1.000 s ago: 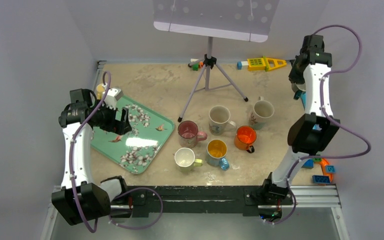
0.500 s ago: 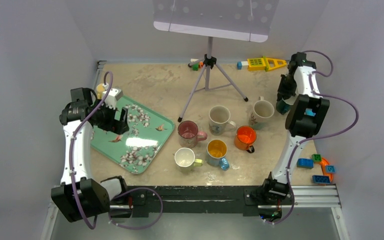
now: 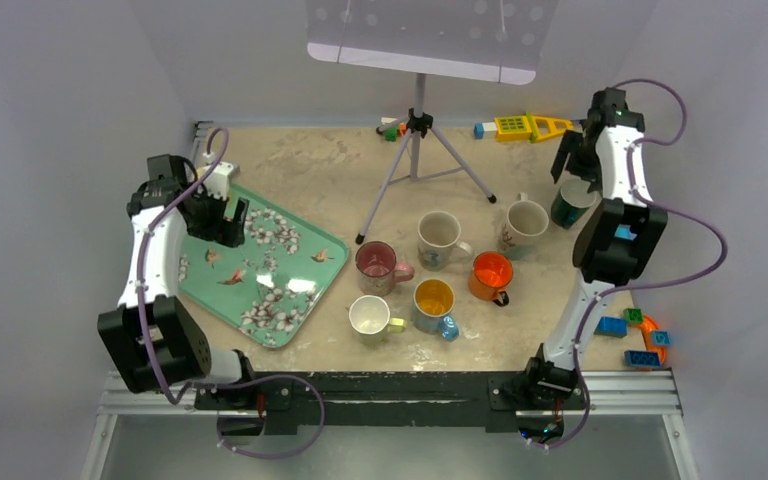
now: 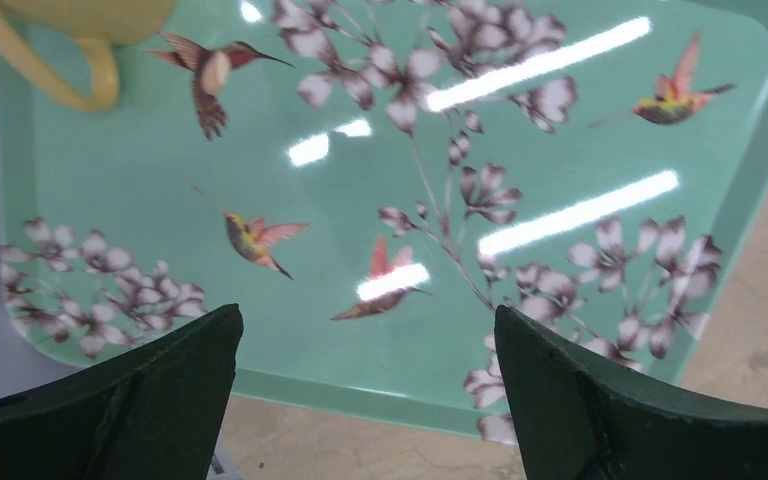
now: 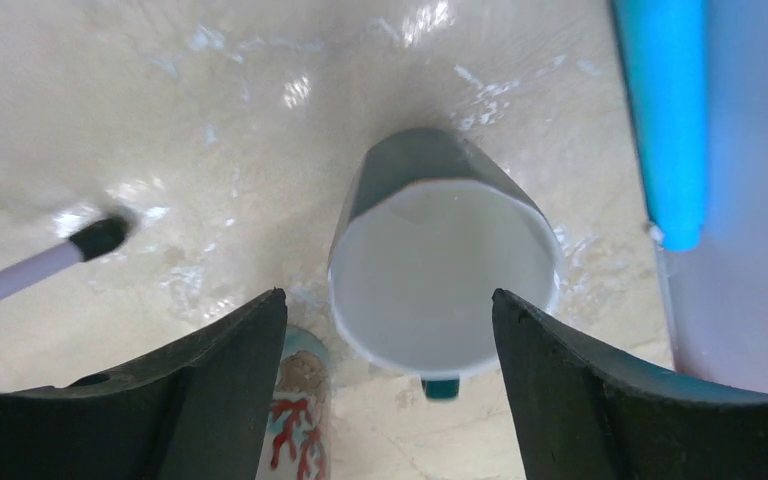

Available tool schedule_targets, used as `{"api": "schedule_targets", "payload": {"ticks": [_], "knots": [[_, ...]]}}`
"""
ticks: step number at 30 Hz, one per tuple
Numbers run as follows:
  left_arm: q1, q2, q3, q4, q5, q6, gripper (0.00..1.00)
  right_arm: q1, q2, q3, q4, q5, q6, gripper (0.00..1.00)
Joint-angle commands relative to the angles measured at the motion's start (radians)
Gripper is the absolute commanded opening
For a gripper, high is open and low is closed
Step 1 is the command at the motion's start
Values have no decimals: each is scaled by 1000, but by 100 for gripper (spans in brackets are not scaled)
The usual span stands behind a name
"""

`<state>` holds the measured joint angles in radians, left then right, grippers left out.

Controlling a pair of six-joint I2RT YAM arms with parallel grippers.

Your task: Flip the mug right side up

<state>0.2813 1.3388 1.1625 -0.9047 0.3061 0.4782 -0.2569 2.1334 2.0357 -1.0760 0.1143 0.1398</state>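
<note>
A dark teal mug (image 3: 567,204) with a white inside stands upright, mouth up, on the table at the right. In the right wrist view this mug (image 5: 445,270) sits just beyond and between the fingers, with its handle toward the camera. My right gripper (image 3: 573,170) (image 5: 388,300) hangs above it, open, touching nothing. My left gripper (image 3: 231,222) (image 4: 368,315) is open over the green floral tray (image 3: 295,295) (image 4: 160,150), empty. A yellow mug (image 4: 90,25) shows at the tray's far corner.
Several upright mugs stand mid-table: a coral-patterned white mug (image 3: 525,225) (image 5: 300,400) beside the teal one, a white mug (image 3: 438,238), a maroon mug (image 3: 375,262) and an orange mug (image 3: 490,272). A music stand tripod (image 3: 418,130) is behind them. Toy blocks (image 3: 640,335) lie right.
The right arm came down with the teal mug, set it on the table and opened its jaws. The left gripper drew back toward the tray's far left corner.
</note>
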Motion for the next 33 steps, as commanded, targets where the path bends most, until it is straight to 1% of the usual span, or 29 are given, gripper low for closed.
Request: {"api": "schedule_targets", "payload": {"ticks": [1,3,5,6,9,11,13,15,17,19,20,21,23,27,29,30,31,32,33], "knots": [[41,127,142,161,-102,-27,100,38,-245,-40,94,81,50,78],[69,233,244,155,-84,-37,96,70,-344,-117,160,106,64,78],[71,328,325,162,-102,-33,89,114,-440,-226,237,134,72,78],[71,366,363,165,-109,-35,88,145,-498,-276,292,141,72,78],[73,433,429,196,-157,-18,88,223,-596,-408,380,119,69,78],[78,437,429,231,-189,17,90,248,-643,-474,409,115,74,78],[93,453,439,251,-185,47,93,293,-680,-526,437,122,73,78],[111,517,503,205,-164,64,93,312,-711,-563,454,127,70,78],[128,581,559,124,-129,78,89,314,-749,-586,455,112,62,78],[134,617,557,120,-131,94,85,315,-791,-603,453,125,58,79],[136,621,536,143,-126,108,83,314,-811,-608,453,139,57,79],[136,624,509,170,-116,127,79,315,-832,-614,459,147,57,79],[136,638,483,184,-64,153,74,315,-871,-632,478,141,54,79],[134,677,504,168,49,165,66,315,-947,-670,502,114,47,79],[132,692,510,170,72,168,63,315,-974,-689,509,115,45,79],[131,700,513,170,77,173,60,314,-983,-697,511,111,44,79],[128,709,516,170,77,178,55,314,-992,-704,509,106,44,79],[128,718,521,168,78,180,44,314,-999,-708,502,99,43,79],[128,726,530,153,81,185,22,314,-1005,-710,495,90,44,79]]}}
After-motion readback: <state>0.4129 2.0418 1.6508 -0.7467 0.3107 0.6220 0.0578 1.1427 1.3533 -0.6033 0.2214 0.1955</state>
